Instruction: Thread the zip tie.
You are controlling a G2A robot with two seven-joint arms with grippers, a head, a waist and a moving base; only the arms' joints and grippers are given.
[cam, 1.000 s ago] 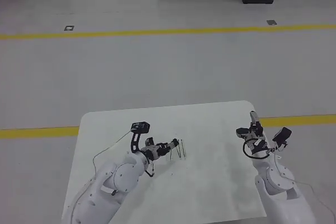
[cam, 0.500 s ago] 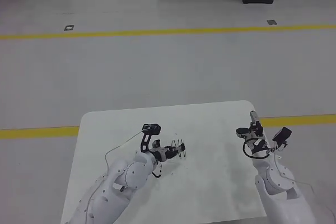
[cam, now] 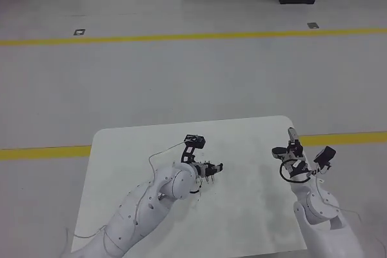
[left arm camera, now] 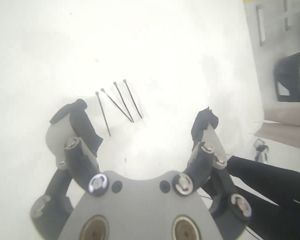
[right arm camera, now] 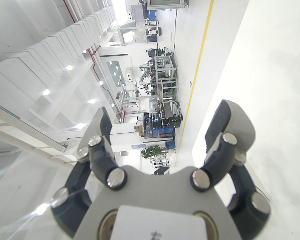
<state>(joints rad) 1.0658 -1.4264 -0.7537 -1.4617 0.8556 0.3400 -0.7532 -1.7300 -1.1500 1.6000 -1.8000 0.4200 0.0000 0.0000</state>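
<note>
Several thin black zip ties (left arm camera: 120, 102) lie side by side, fanned out, on the white table (cam: 245, 213). My left gripper (left arm camera: 140, 113) hovers just over them, open, with nothing between its black-tipped fingers (left arm camera: 205, 121); the ties lie just ahead of the finger gap. In the top view that gripper (cam: 214, 169) sits near the table's middle. My right gripper (cam: 287, 145) is held up at the table's right edge, away from the ties. The right wrist view has it (right arm camera: 162, 119) open and empty, facing out into the room.
The table's bare white top (left arm camera: 140, 38) stretches around the ties. Its right edge (left arm camera: 252, 76) runs close by in the left wrist view, with floor beyond. A yellow floor line (cam: 348, 137) passes behind the table.
The left arm has swung to the right across the table, bringing its open gripper from beside the zip ties to over them. The right arm has kept still.
</note>
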